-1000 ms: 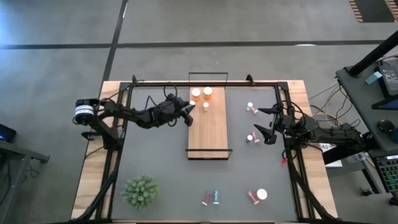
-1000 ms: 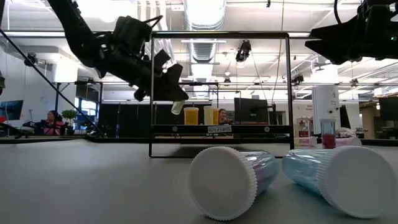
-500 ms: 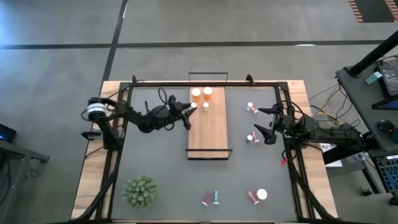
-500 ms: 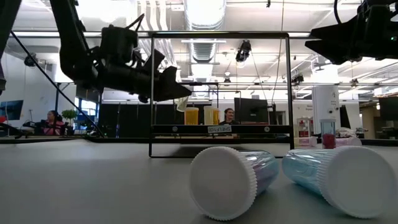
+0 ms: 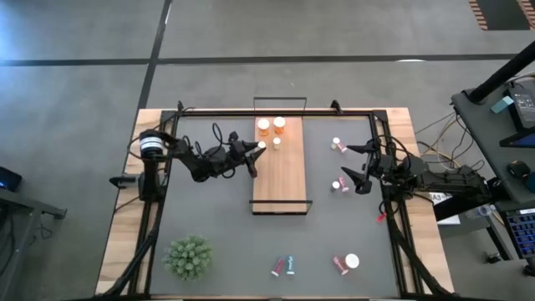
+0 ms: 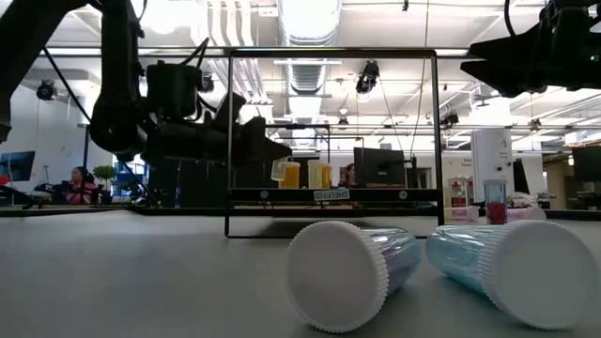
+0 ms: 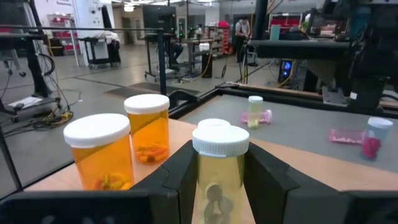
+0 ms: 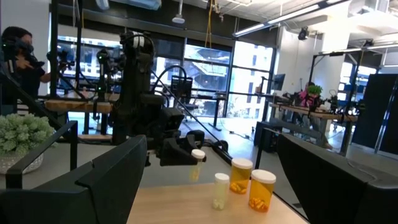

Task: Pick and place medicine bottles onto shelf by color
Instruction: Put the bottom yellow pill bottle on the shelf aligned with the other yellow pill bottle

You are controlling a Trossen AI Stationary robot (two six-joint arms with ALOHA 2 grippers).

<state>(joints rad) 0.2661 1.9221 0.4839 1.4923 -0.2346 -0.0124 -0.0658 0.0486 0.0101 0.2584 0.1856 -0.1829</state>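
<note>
While my left gripper [image 7: 221,180] clamps a pale yellow, white-capped medicine bottle [image 7: 220,171] above the long light-wood shelf's [image 5: 280,171] far end, I judge placing underway. Next I'd lower it beside the two orange bottles [image 7: 121,149]; my right gripper [image 5: 355,171] waits open, right of the shelf.

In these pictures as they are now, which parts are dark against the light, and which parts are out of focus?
Low view: bright ceiling lights leave the left gripper and its arm as a near-black shape; the two lying bottles close to the lens look soft. Left wrist view: the held pale-yellow bottle is sharp, the room behind hazy. Right wrist view: bright windows darken the far arm.
</note>
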